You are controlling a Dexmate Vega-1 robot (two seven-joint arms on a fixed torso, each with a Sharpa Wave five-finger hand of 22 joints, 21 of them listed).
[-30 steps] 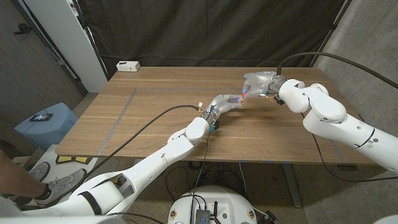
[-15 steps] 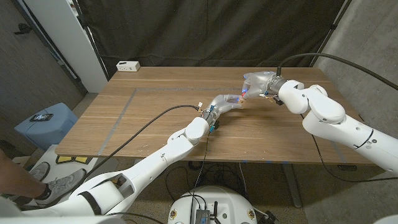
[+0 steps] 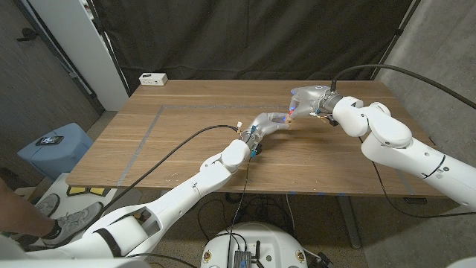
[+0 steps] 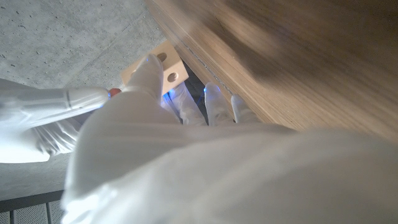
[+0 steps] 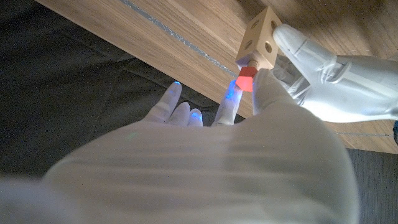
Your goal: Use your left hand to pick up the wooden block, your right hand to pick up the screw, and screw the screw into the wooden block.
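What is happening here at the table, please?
The robot is joining two parts above the wooden table. Its left hand holds the wooden block, a small cube with round holes. Its right hand holds the screw, which has a red head and meets one face of the block. How deep the screw sits cannot be told.

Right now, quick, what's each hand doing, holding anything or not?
Left hand: holding the wooden block.
Right hand: holding the red-headed screw, its tip at the block.
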